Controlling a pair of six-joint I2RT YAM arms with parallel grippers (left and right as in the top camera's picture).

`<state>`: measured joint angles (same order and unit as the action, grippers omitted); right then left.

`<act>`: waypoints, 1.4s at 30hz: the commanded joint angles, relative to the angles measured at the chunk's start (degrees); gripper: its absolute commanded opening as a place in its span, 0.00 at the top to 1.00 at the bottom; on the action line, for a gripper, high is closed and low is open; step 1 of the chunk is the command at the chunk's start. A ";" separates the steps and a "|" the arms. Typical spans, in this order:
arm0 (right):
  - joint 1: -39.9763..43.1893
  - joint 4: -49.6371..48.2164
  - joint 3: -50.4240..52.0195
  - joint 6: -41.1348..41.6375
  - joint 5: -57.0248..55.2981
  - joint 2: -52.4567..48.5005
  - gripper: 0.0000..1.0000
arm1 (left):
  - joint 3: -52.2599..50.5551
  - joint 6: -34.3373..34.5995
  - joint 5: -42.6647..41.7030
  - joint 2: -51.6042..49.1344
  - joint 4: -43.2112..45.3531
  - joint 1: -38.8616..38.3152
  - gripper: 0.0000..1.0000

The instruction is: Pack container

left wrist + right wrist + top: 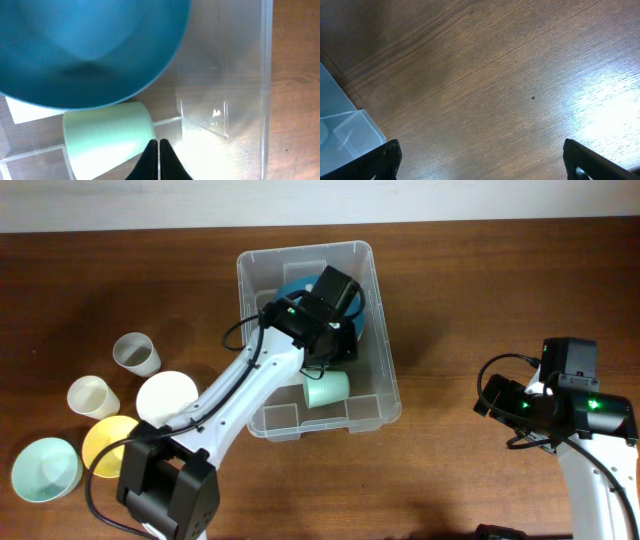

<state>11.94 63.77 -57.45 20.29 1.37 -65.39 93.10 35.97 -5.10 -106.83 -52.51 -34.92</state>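
**Left arm**: smooth, rounded white links. Boxy black joint housings at the base and at the wrist. One green indicator light on the wrist housing. A thin black cable loops out beside the upper link.

**Left gripper**: two matte black fingers, wedge-shaped, each tapering to a thin tip.

**Right arm**: white link with black block-shaped housings above it. Two green lights glow on the housings. Black cables hang in loops along one side.

**Right gripper**: black fingers with blunt, angular ends and a dull finish.
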 commanded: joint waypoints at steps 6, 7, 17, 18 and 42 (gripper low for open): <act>-0.31 -0.15 0.13 -1.01 -0.76 -0.09 0.01 | -0.24 -0.63 1.70 0.24 -6.75 2.67 0.99; -0.31 -0.15 0.13 -1.01 -0.74 -0.09 0.01 | -0.28 -0.66 1.70 0.24 -7.17 2.91 1.00; -0.31 0.07 0.13 -1.01 -0.74 -0.09 0.01 | -2.71 0.52 1.68 0.24 -10.45 3.23 0.96; -0.31 0.04 0.13 -1.03 -0.76 -0.09 0.01 | -3.61 0.72 1.66 0.24 -10.49 3.21 0.93; -0.31 0.09 0.13 -1.62 -0.74 -0.11 0.01 | -8.74 0.81 -1.57 0.37 -9.75 3.06 0.87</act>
<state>11.94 63.81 -57.45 19.00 1.37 -65.39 84.68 36.23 -5.80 -106.83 -62.70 -32.05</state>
